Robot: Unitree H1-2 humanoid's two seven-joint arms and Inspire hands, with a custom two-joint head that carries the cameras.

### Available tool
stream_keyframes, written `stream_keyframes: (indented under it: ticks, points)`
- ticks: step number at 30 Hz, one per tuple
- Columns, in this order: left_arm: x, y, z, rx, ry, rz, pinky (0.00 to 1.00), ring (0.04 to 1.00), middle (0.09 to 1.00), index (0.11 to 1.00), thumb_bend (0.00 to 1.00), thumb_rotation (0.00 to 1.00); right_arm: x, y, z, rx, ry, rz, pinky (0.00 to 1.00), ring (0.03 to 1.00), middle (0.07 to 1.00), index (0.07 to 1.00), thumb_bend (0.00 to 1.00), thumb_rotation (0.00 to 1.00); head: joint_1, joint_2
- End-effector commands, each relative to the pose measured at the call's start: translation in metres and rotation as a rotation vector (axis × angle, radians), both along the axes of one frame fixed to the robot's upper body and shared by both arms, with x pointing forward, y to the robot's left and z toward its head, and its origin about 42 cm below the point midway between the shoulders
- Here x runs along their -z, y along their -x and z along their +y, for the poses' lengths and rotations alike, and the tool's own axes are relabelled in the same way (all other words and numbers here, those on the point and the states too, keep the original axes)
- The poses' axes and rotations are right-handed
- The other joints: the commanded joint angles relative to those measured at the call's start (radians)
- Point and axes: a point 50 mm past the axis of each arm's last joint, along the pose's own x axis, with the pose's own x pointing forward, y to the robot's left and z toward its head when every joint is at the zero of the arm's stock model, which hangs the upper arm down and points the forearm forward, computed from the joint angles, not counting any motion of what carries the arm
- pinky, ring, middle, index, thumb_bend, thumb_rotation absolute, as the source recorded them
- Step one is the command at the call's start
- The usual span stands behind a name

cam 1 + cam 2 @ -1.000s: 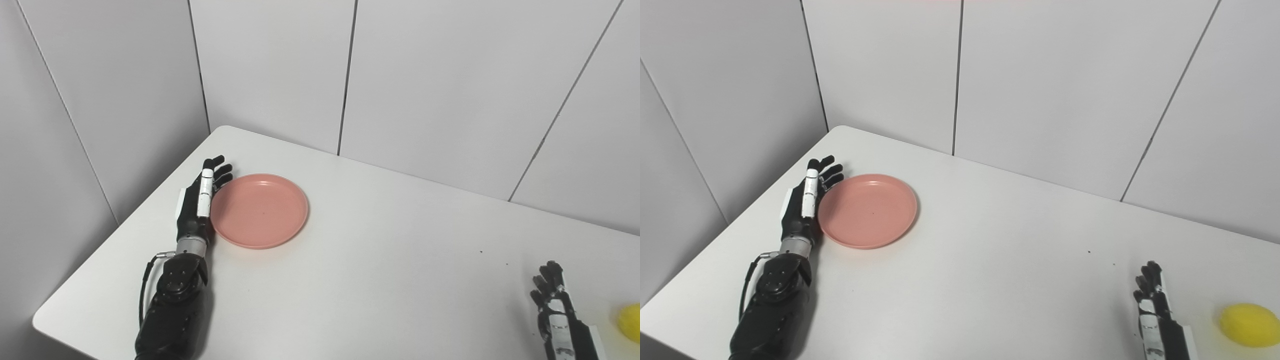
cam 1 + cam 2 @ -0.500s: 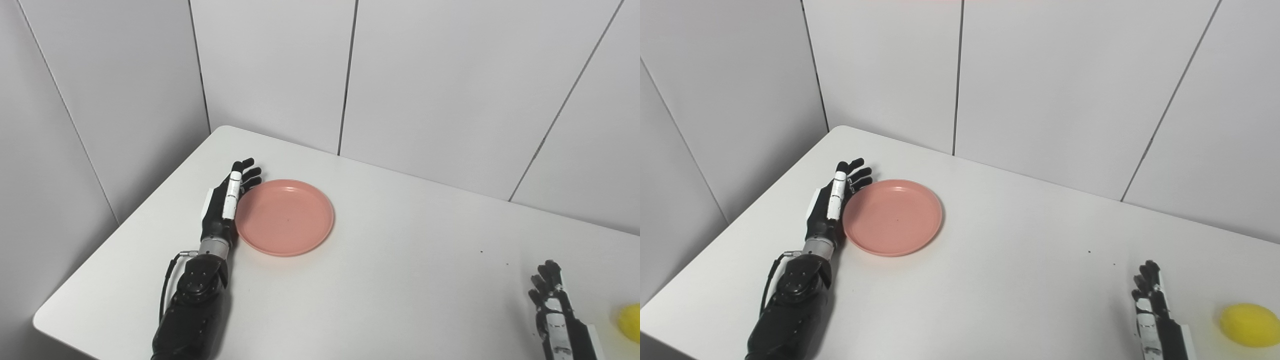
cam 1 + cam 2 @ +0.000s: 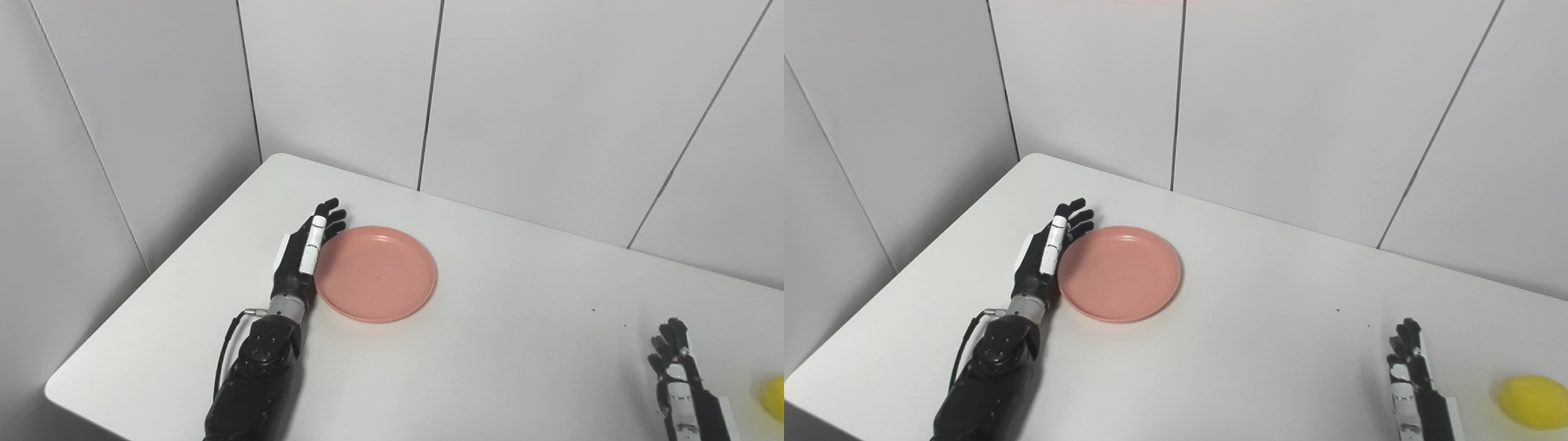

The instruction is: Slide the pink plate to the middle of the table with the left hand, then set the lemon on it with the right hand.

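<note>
Left eye view: round pink plastic plate [image 3: 376, 274] lying bare on white table [image 3: 490, 343], left hand [image 3: 304, 254] flat with straight fingers pressed against its 9 o'clock rim.

Right eye view: yellow lemon [image 3: 1533, 401] at 4 o'clock, just beside right hand [image 3: 1412, 386], fingers extended, holding nothing.

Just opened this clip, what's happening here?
The left hand lies flat on its edge against the left rim of the pink plate, fingers straight, placed to push it across the white table toward the middle. The plate holds nothing. The right hand waits open near the front right edge, with the lemon lying apart on the table to its right, untouched.
</note>
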Motion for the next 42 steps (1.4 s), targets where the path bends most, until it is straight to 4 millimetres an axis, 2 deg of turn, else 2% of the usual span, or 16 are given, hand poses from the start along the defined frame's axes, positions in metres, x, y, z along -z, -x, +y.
stream_keyframes:
  ticks: [1,5,9,16,22,25,29,35,38,42]
  points:
    - [-0.011,-0.008,-0.021,0.076,-0.005,-0.025,0.87,0.846,0.84,0.835,0.71,1.0,-0.016,-0.007,0.003,-0.005,-0.011,-0.072,1.0,1.0,1.0,1.0,0.41,0.93,-0.006,0.003]
    - [-0.006,-0.008,-0.032,0.115,-0.017,-0.019,0.85,0.842,0.837,0.841,0.72,1.0,-0.014,-0.009,0.002,-0.001,-0.002,-0.076,1.0,1.0,1.0,1.0,0.45,0.91,-0.024,0.011]
    - [-0.003,-0.006,-0.038,0.151,-0.013,-0.003,0.94,0.861,0.856,0.85,0.75,1.0,-0.012,-0.01,0.003,-0.001,-0.001,-0.08,1.0,1.0,1.0,1.0,0.46,0.89,-0.047,0.021]
    - [-0.006,-0.003,-0.052,0.176,0.017,-0.014,0.92,0.869,0.868,0.862,0.73,1.0,-0.008,-0.013,0.006,-0.006,-0.005,-0.084,1.0,1.0,1.0,1.0,0.51,0.88,-0.106,0.039]
    - [-0.007,0.001,-0.061,0.216,0.02,-0.033,0.88,0.864,0.863,0.86,0.71,1.0,-0.007,-0.016,0.014,-0.005,-0.012,-0.083,0.99,0.992,0.994,1.0,0.62,0.87,-0.173,0.061]
    - [-0.006,0.004,-0.064,0.23,0.023,-0.017,0.92,0.88,0.868,0.862,0.73,1.0,-0.008,-0.016,0.017,0.002,-0.003,-0.087,0.99,0.985,0.99,1.0,0.64,0.87,-0.205,0.069]
    - [-0.005,0.008,-0.069,0.241,0.029,-0.011,0.96,0.906,0.888,0.875,0.72,1.0,-0.009,-0.016,0.022,0.03,0.015,-0.084,0.92,0.943,0.955,0.982,0.69,0.89,-0.25,0.081]
    - [-0.009,0.015,-0.077,0.231,0.076,-0.022,0.95,0.9,0.893,0.879,0.7,1.0,-0.013,-0.015,0.032,0.04,0.027,-0.088,0.91,0.93,0.948,0.975,0.7,0.91,-0.309,0.099]
    - [-0.012,0.019,-0.08,0.234,0.082,-0.022,0.96,0.904,0.895,0.883,0.68,1.0,-0.014,-0.016,0.037,0.035,0.037,-0.091,0.91,0.933,0.95,0.974,0.69,0.91,-0.369,0.112]
    - [-0.012,0.023,-0.078,0.253,0.083,-0.036,0.91,0.891,0.885,0.886,0.66,1.0,-0.014,-0.017,0.047,0.047,0.017,-0.082,0.94,0.933,0.945,0.963,0.72,0.88,-0.426,0.119]
